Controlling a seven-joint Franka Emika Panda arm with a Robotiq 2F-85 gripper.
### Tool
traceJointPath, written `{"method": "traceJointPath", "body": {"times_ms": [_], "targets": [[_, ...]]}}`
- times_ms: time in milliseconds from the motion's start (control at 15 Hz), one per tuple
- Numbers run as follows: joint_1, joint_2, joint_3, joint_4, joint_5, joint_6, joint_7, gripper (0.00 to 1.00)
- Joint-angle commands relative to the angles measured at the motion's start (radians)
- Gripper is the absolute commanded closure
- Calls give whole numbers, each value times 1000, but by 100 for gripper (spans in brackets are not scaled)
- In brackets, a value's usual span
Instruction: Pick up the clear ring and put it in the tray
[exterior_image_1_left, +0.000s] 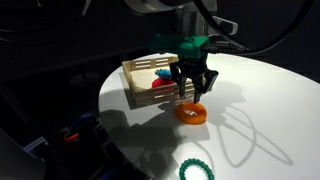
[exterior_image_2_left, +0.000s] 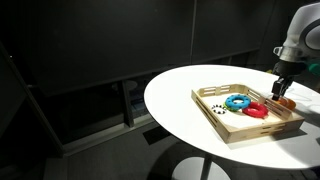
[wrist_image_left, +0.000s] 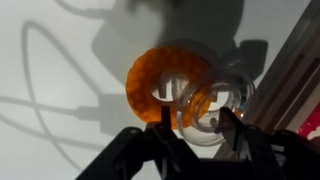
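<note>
Hanging low over the white round desk (exterior_image_1_left: 260, 100), the black end effector (wrist_image_left: 203, 140) has its fingers spread apart and holds nothing. The small clear plastic ring (wrist_image_left: 218, 100) lies just under it. It overlaps the edge of the orange plastic ring (wrist_image_left: 160, 85), right beside the light wooden tray (exterior_image_1_left: 132, 82). Squeezing now could catch the orange ring too, because the two seem to touch. The clear ring looks smooth, so it might slip out or get pushed against the tray wall.
</note>
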Motion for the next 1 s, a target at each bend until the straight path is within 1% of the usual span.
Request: {"method": "traceJointPath", "body": {"times_ms": [0, 67, 133, 200, 267, 333, 533, 933], "targets": [[-5, 4, 4, -2, 17, 11, 9, 59], [-6, 2, 3, -1, 17, 10, 9, 73], [-8, -1, 2, -1, 17, 8, 10, 80], [-10, -7, 0, -2, 18, 7, 9, 90], [-11, -11, -1, -1, 19, 6, 7, 95], [-12, -13, -2, -1, 17, 5, 8, 91], [-14, -23, -4, -2, 22, 2, 3, 91], [-13, -98, -5, 4, 13, -26, 8, 91]]}}
